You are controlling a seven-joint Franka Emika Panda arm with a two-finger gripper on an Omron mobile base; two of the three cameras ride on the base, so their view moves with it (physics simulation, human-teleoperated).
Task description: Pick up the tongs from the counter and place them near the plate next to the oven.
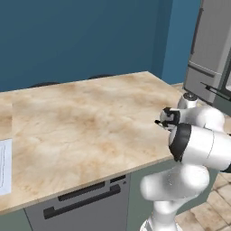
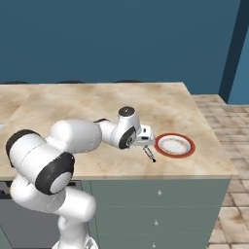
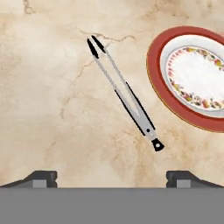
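The pincer (image 3: pixel 112 178) hung just above the counter (image 3: pixel 52 87) with its two dark fingertips (image 3: pixel 41 177) spread wide and nothing between them. The tongs (image 3: pixel 124 96) lay flat on the counter directly ahead of it, between the lines of the two tips, running on a slant: the black-tipped working ends pointed away and to the pincer's left, the small black hinge end sat nearest and to its right. The plate (image 3: pixel 159 78) lay to the right of the tongs, close beside them but not touching. In the right base view the tongs (image 2: pixel 149 154) showed as a thin dark sliver under the pincer (image 2: pixel 145 138), just beside the rim of the plate (image 2: pixel 187 151).

By their look the tongs were light, stiff metal, smooth and likely slippery, thin enough to sit very low on the stone. The best hold seemed to be across the two arms around mid-length, where the silvery blades ran close together, so the weight would balance and the tool would not swing. The wrist would probably have to roll so the fingers closed across the slant, not along it. Gripping near the hinge risked tipping; gripping at the black tips risked a slide.
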